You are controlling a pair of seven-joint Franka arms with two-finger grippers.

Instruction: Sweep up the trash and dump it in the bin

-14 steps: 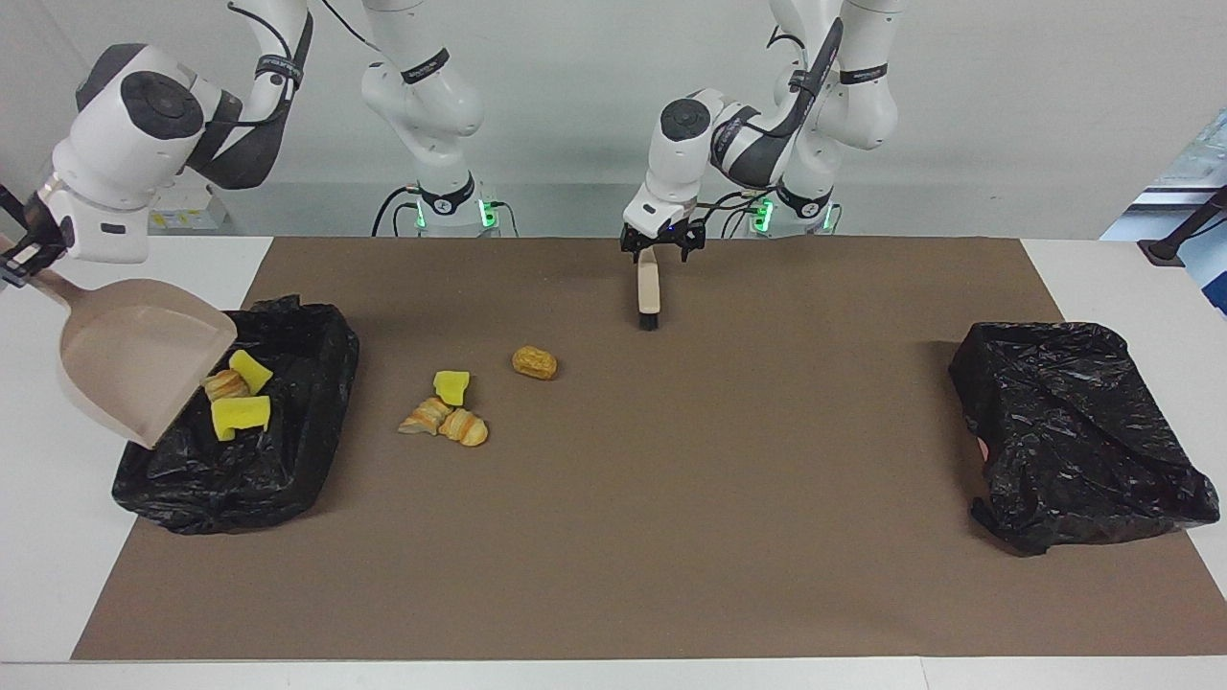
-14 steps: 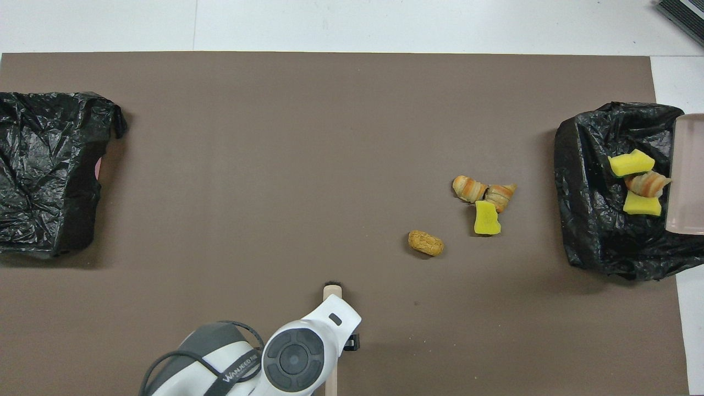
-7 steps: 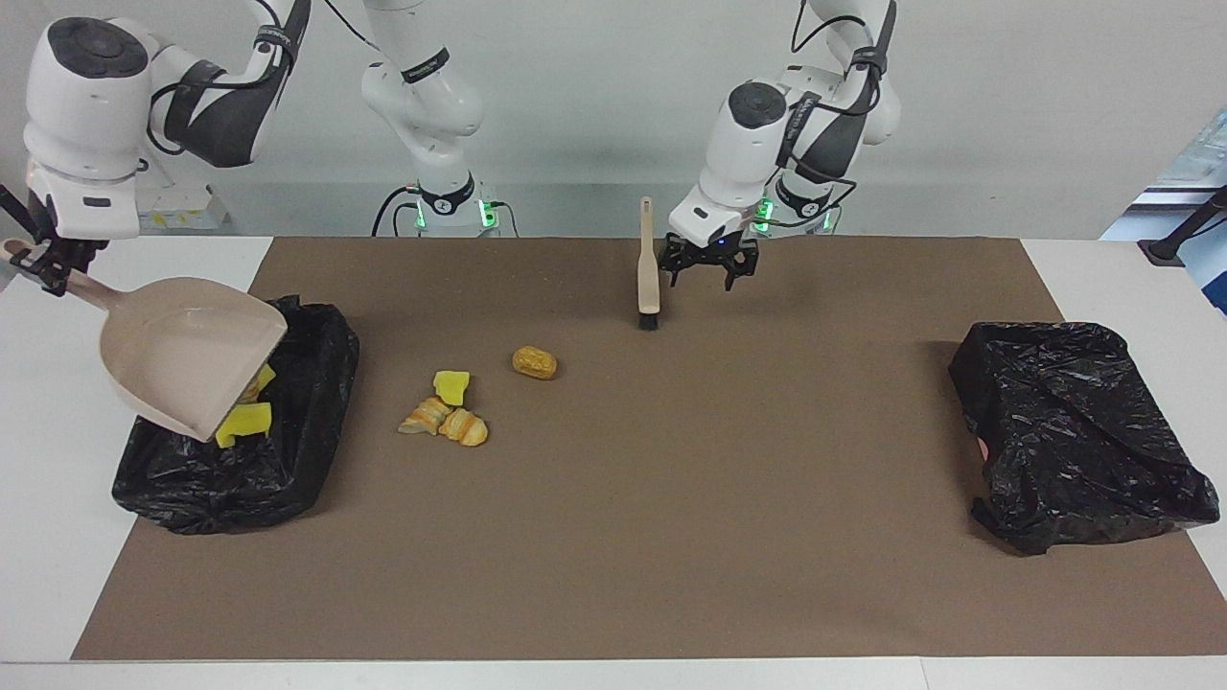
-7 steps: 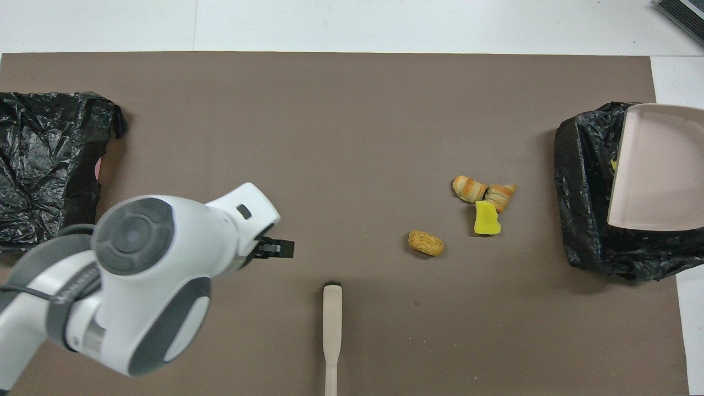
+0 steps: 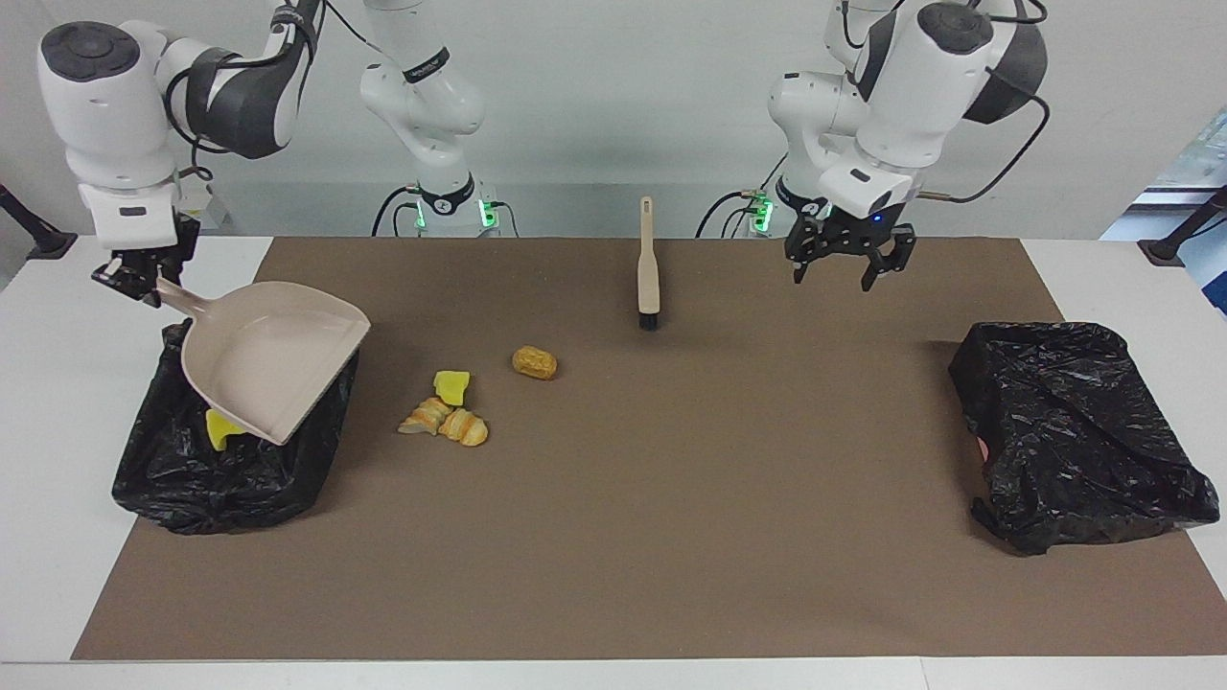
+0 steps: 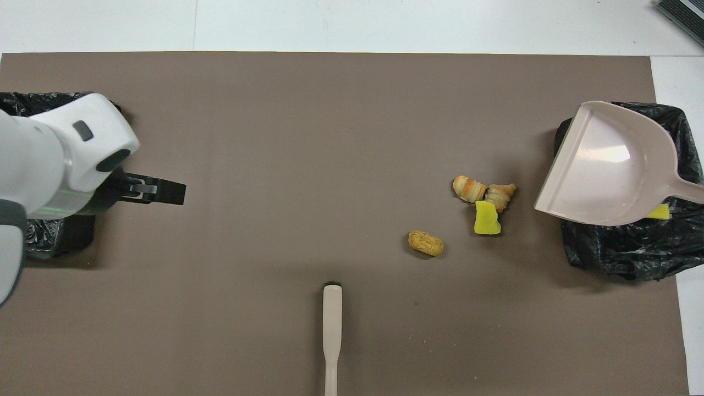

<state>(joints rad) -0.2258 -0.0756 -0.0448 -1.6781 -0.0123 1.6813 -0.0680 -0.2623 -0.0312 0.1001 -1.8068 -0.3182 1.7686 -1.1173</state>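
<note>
At nine o'clock of the facing view: right gripper (image 5: 134, 278) clamped shut on the handle of the dustpan (image 5: 268, 359). Pan empty, still over the black-lined bin (image 5: 173, 479) as a second ago and now levelled. Only one yellow piece (image 5: 220, 428) peeking out under the pan's lip; first load dumped, by the look of it.

Toward centre: four pieces of trash not yet swept, a cluster of three (image 5: 446, 417) and a lone brown lump (image 5: 534, 362) at its one o'clock, all on the surface (image 5: 671, 527).

At twelve o'clock: brush (image 5: 649, 278) let go, lying flat.

At two o'clock: left gripper (image 5: 848, 264) wide open, empty, lifted off the brush and drawn aside toward the second black bag (image 5: 1074, 431). Probably a second sweep needed, starting with a fresh grasp of the brush.
</note>
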